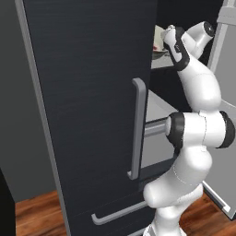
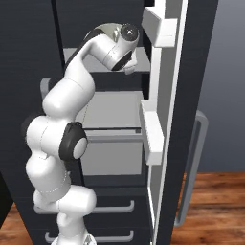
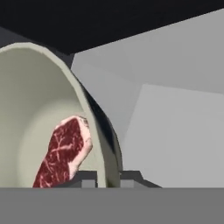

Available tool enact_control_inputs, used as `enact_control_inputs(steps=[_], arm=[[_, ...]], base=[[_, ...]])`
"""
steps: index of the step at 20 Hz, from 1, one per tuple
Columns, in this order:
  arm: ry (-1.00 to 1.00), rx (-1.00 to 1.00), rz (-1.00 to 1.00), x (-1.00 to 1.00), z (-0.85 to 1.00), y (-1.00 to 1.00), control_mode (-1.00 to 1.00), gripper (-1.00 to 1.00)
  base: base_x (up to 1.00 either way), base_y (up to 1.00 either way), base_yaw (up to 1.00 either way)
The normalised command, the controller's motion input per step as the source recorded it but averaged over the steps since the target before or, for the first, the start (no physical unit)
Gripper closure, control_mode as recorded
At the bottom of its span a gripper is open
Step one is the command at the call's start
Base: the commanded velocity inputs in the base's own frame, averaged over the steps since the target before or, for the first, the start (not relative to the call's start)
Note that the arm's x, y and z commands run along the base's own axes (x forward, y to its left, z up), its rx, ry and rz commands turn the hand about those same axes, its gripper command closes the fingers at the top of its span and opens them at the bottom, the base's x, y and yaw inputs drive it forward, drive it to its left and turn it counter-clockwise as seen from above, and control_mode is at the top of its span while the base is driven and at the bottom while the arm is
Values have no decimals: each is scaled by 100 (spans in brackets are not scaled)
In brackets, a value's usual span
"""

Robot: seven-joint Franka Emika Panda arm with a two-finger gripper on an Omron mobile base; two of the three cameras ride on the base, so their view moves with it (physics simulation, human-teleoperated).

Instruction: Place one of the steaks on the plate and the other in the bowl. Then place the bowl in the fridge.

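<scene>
Fingers (image 3: pixel 107 178) astride bowl (image 3: pixel 26 109) rim, fridge (image 1: pixel 87 92) shelf beside

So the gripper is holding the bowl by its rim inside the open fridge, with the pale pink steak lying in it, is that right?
Not quite: the steak in the bowl is the dark red marbled one, not the pale pink one, as the hand view shows. The rest holds: the gripper pinches the bowl's rim inside the open fridge.

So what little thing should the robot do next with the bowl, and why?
Probably lower the bowl onto the fridge shelf and then let go. The gripper is pinching the bowl's rim, with the red steak inside, and the hand is already reaching into the open fridge above a pale shelf.
</scene>
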Motion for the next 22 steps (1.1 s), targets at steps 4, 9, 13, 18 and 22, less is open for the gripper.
enact_control_inputs(steps=[4,9,13,18,22], arm=[[2,1,0,62,-32,6,-100,100],[3,1,0,47,-4,8,-100,-100],[0,0,0,6,5,11,-100,-100],[-12,0,0,-3,16,11,-100,-100],[-30,0,0,-76,2,19,-100,-100]], base=[[0,0,0],[0,0,0],[0,0,0],[0,0,0],[0,0,0]])
